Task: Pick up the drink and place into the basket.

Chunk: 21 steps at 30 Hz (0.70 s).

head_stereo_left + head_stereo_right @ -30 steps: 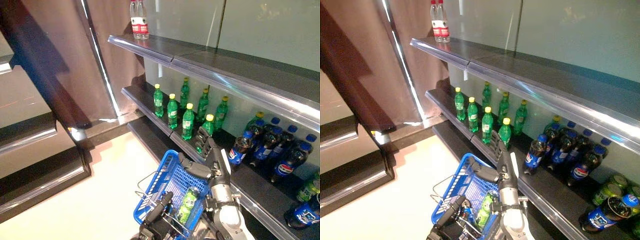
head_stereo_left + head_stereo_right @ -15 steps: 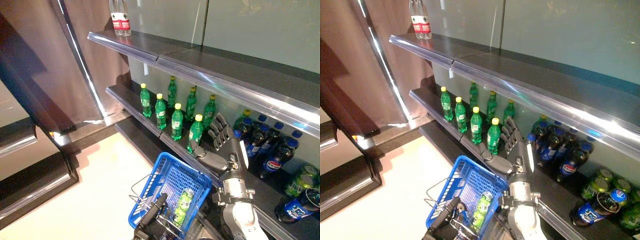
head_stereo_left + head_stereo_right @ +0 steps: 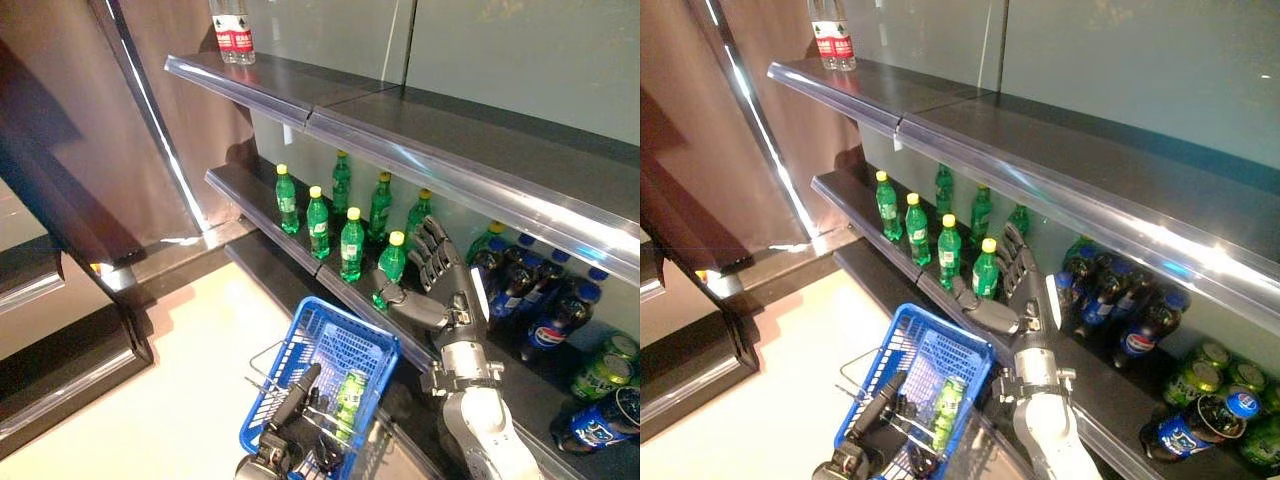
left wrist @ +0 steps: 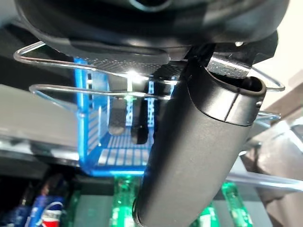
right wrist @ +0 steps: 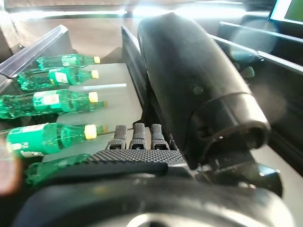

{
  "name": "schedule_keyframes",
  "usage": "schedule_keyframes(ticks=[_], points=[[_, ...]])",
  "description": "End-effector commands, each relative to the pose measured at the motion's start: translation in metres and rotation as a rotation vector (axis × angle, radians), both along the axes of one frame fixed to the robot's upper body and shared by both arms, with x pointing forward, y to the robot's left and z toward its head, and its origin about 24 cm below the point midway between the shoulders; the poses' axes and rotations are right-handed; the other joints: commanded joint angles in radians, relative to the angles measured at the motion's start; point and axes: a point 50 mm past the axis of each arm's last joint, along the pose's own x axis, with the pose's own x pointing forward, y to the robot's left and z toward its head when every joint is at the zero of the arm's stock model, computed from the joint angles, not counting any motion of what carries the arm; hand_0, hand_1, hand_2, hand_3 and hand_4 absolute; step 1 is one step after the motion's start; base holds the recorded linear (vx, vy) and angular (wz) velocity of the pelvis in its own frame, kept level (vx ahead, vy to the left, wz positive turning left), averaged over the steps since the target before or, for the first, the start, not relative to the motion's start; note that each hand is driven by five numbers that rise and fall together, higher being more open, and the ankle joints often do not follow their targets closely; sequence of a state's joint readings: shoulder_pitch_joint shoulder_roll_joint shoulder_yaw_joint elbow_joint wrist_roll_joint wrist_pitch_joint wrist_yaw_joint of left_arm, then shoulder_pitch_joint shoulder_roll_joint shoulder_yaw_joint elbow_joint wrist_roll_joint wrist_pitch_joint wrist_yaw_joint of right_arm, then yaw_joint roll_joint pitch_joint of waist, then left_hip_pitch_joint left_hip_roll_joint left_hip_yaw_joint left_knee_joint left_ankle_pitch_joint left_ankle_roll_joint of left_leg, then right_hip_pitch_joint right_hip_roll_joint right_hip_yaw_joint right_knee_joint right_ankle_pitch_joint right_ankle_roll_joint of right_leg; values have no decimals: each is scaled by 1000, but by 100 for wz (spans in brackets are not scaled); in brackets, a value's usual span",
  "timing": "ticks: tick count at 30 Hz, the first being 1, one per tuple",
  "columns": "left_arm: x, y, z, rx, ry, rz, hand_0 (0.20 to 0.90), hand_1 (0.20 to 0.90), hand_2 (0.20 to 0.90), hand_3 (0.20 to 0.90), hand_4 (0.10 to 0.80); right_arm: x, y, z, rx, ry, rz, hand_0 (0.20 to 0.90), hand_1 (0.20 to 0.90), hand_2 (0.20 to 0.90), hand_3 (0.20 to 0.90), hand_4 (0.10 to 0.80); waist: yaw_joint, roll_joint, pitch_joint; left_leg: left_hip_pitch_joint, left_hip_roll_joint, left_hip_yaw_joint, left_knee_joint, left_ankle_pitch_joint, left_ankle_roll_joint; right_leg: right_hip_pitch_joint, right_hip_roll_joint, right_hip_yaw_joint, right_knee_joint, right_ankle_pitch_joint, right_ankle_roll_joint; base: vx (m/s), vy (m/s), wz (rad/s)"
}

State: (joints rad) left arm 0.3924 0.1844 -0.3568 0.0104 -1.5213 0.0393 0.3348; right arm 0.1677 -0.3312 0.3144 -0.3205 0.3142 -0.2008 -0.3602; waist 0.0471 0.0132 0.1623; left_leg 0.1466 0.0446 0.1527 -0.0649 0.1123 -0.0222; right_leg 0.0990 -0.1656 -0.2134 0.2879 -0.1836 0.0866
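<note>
- On the middle shelf [image 3: 250, 190], the right hand [image 3: 450, 290] is raised with its fingers [image 3: 432, 250] straight and spread, holding nothing.
- Just beside those fingers, on the thumb side, stands the nearest green bottle [image 3: 389, 268] with a yellow cap; the thumb reaches toward its base, but contact cannot be told.
- Further from the fingers along the same shelf stand more green bottles [image 3: 318, 222], upright in two rows.
- On the other side of the fingers, dark cola bottles [image 3: 555, 325] with blue caps crowd the shelf, with green cans [image 3: 600, 372] past them.
- Below the right hand hangs the blue basket [image 3: 300, 380], with one green drink can [image 3: 347, 400] already lying inside.
- The left hand [image 3: 290, 410] shows at the basket's near edge, its fingers curled round the wire handle [image 4: 94, 90].
- On the top shelf [image 3: 300, 85], well apart from both hands, stand clear water bottles [image 3: 232, 25] with red labels.
</note>
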Motion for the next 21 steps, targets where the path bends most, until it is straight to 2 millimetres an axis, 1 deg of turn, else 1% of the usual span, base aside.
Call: schedule_keyframes(ticks=[1,5,7,11,15,21], points=[[62,3,110,-129,-610,58,300,300,300,200,100,24,6,40,8,-219,31,900,900,900,900,800,-4,-1,-46,6,-13,-24,138,-189,3,82,29,22,-257,146,17,0,0,0],[67,1,111,-126,-619,41,300,300,300,200,100,29,7,49,4,-272,4,900,900,900,900,800,-2,5,-14,-12,-17,-32,149,-193,6,59,26,27,-242,143,19,-33,9,0],[70,-2,111,-118,-621,31,300,300,300,200,100,36,5,57,17,-314,-53,900,900,900,900,800,0,10,4,-18,-20,-29,148,-193,6,50,24,25,-244,149,23,-22,3,0],[70,-8,108,-115,-605,27,300,300,300,200,100,44,2,64,27,-336,-128,900,900,900,900,800,0,20,23,-19,-19,-27,159,-191,5,48,20,26,-238,156,26,57,14,0],[64,-17,101,-115,-560,23,300,300,300,200,100,50,4,60,18,-310,-174,900,900,900,900,800,4,31,35,-12,-19,-29,178,-192,2,59,12,29,-227,161,30,154,31,0],[61,-22,97,-106,-534,12,300,300,300,200,100,56,5,56,2,-286,-206,900,900,900,900,800,17,34,69,-40,-15,-49,217,-184,0,46,3,34,-204,170,32,68,-6,1]])
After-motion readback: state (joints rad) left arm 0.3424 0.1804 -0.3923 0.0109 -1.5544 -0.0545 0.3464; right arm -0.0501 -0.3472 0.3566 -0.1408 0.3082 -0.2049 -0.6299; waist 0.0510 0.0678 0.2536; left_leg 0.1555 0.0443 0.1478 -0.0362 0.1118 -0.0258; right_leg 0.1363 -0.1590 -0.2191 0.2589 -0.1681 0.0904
